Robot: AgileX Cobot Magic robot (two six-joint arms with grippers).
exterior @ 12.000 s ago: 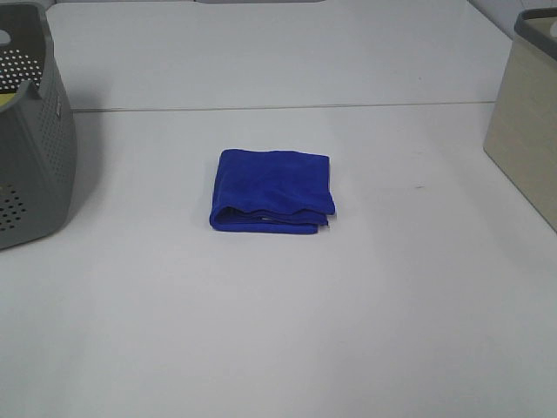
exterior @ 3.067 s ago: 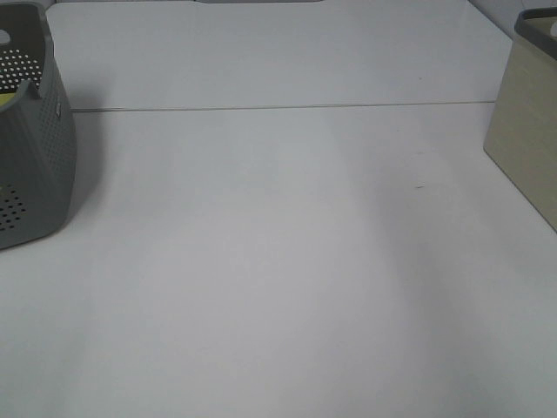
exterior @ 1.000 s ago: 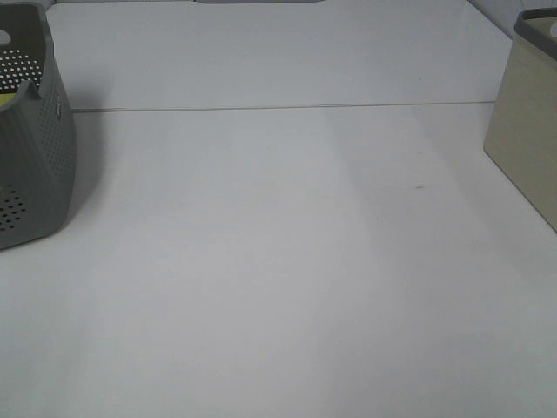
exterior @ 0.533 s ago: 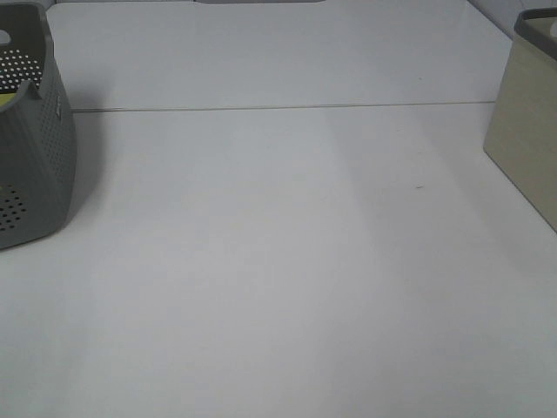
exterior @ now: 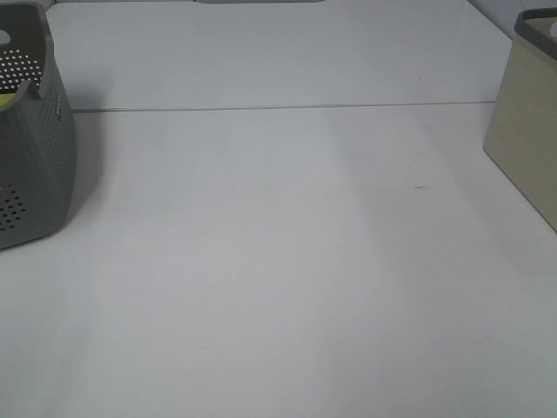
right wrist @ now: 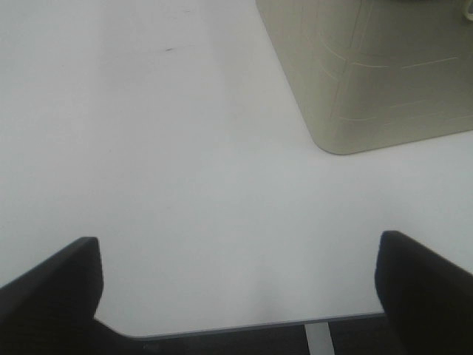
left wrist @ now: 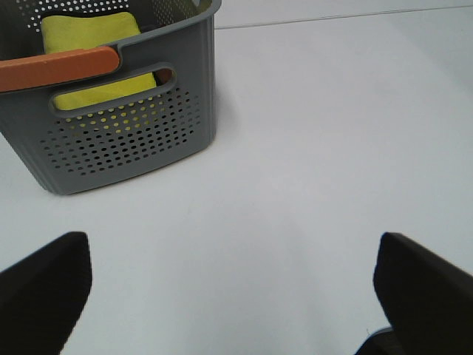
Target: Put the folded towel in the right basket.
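Exterior high view shows only the white bench (exterior: 278,261), the grey basket (exterior: 35,148) at its left edge and the beige right basket (exterior: 526,131); the folded towel is nowhere visible. My left hand (left wrist: 229,288) and right hand (right wrist: 236,288) both hang spread wide, holding nothing.

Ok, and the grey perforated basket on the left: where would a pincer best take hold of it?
Probably the orange handle, a narrow bar lying along the rim of the grey basket and thin enough to close on. Come from above with the jaws across the bar; the perforated wall is too broad to span. The open left pincer faces it.
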